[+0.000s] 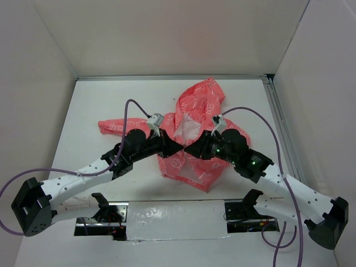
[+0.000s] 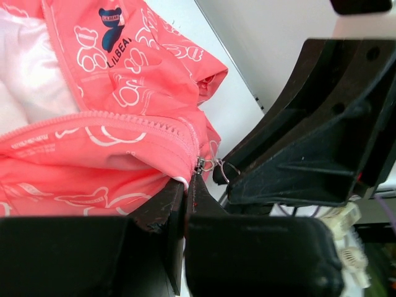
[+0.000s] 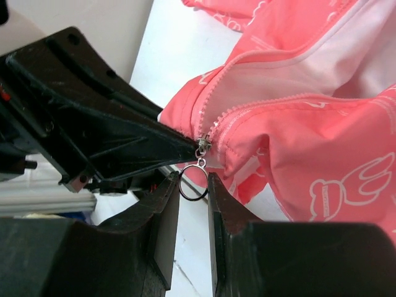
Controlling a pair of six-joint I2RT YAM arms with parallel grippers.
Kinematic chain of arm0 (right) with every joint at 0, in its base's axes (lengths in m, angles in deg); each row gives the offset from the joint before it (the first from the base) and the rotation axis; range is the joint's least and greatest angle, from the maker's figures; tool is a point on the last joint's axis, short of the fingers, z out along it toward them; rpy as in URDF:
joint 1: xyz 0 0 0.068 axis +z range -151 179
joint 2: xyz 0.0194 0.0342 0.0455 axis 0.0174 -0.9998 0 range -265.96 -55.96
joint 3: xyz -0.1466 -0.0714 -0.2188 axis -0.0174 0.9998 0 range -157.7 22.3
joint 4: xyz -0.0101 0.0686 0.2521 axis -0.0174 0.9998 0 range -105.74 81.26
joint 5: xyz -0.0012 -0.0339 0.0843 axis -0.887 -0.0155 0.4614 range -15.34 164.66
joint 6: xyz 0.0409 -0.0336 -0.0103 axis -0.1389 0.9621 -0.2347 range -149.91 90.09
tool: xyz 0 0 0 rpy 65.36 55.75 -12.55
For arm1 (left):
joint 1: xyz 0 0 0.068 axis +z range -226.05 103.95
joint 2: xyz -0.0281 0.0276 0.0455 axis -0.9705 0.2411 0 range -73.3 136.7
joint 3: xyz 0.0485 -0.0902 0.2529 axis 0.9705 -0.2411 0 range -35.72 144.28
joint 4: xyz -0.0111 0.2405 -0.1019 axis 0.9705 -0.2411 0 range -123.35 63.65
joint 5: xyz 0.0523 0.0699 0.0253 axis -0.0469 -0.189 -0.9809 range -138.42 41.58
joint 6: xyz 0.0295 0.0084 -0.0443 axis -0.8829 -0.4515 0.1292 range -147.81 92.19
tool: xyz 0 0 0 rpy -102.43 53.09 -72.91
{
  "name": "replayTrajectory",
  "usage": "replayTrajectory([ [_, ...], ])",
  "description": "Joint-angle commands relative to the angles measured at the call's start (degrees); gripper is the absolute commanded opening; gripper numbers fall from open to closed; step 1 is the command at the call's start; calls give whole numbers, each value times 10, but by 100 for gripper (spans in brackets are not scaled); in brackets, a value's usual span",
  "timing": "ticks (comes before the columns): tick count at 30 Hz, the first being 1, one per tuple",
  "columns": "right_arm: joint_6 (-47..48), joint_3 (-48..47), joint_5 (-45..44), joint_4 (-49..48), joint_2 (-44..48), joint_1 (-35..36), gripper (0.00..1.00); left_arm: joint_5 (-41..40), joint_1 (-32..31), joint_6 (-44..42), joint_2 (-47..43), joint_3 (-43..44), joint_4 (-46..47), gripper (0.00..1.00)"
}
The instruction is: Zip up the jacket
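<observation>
The coral-pink jacket [image 1: 196, 105] lies open on the white table, hood at the far side, white lining showing. Its dark blue chest logo [image 2: 113, 28] shows in the left wrist view. Both grippers meet at the bottom of the zipper. My left gripper [image 2: 187, 185] is shut on the jacket's hem just beside the zipper slider [image 2: 201, 164]. My right gripper [image 3: 193, 182] holds the slider's metal pull ring [image 3: 193, 199] across its width, one finger touching each side. The slider [image 3: 203, 143] sits at the zipper's lower end, and the teeth above it are apart.
White walls close in the table on three sides. A metal rail [image 1: 281, 122] runs along the right edge. A taped white panel [image 1: 178, 217] lies between the arm bases. Purple cables [image 1: 129, 105] arch over both arms.
</observation>
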Motion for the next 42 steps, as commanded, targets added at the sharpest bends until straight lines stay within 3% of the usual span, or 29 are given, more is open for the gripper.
replayTrajectory([
  [1,-16,-61,-73,39,-11,7,0,-9,7,-61,-2,16,-10,0],
  [7,-26,-102,-165,71,-52,9,0,37,4,-77,-16,14,-51,0],
  [15,0,-125,-86,86,-123,19,0,33,4,-45,-27,6,-69,0],
  [22,2,-72,-64,49,-76,23,2,2,4,-7,-26,29,-104,0],
  [33,19,24,39,-30,4,25,41,-29,6,32,-9,82,-142,0],
  [42,10,32,13,-95,-20,26,43,-2,5,35,-22,77,-126,0],
])
